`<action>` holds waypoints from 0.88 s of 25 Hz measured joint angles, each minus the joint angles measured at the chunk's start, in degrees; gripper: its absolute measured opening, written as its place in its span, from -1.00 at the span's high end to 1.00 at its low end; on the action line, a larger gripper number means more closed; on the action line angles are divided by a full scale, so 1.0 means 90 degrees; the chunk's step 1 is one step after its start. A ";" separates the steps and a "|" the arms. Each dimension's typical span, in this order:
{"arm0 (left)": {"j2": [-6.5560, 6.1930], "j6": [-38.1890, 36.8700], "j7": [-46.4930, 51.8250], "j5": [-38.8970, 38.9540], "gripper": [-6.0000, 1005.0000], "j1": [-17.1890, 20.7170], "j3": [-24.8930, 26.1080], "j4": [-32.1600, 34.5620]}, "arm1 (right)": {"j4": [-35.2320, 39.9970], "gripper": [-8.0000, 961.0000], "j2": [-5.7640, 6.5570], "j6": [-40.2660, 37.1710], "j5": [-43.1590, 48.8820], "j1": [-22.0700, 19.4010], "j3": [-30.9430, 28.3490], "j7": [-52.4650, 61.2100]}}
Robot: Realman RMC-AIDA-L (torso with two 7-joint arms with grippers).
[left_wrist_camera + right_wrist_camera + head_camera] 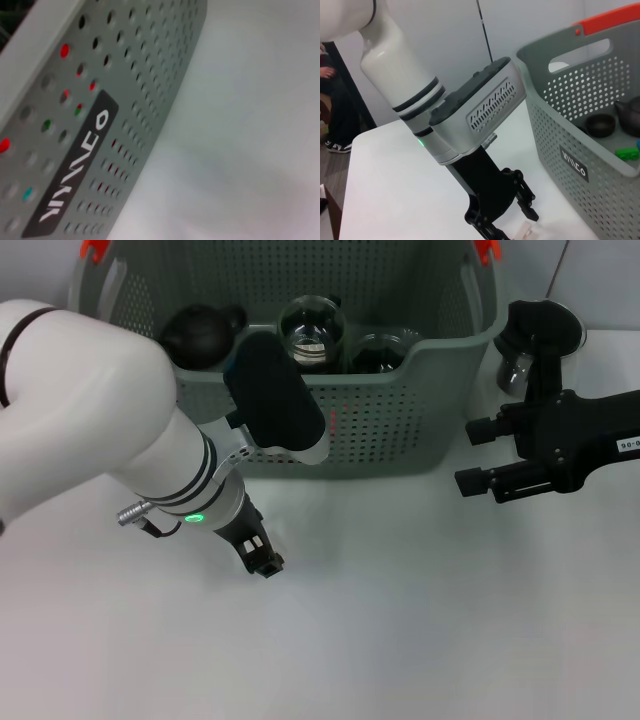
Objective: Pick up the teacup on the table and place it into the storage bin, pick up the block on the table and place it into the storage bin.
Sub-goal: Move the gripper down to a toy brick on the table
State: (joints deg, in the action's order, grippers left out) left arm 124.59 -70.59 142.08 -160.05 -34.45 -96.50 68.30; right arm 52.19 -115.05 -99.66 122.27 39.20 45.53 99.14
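Left gripper (262, 560) low on the table (450, 640), just before the storage bin (400, 440) at the far edge, grip unreadable; needs squaring over the small pale thing (527, 231) before closing; right gripper (463, 455) spread wide, empty

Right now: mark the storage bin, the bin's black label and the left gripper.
storage bin (400, 420), head view, front perforated wall.
black label (75, 165), left wrist view, middle of lettering.
left gripper (522, 225), right wrist view, between fingertips.
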 joint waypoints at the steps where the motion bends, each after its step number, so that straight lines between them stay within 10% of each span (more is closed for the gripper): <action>1: -0.0002 0.0005 0.0006 -0.0002 -0.20 -0.0010 0.0000 -0.0017 | 0.0000 -0.71 0.0000 0.0000 -0.0003 0.0000 0.0001 0.0000; 22: -0.0006 -0.0011 0.0029 -0.0027 0.05 -0.0188 0.0018 -0.0216 | 0.0002 -0.71 0.0000 0.0007 -0.0012 0.0020 -0.0024 0.0000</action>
State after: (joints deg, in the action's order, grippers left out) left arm 124.54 -70.69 142.35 -160.29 -36.14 -96.34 66.35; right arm 52.21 -115.05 -99.59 122.16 39.37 45.31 99.14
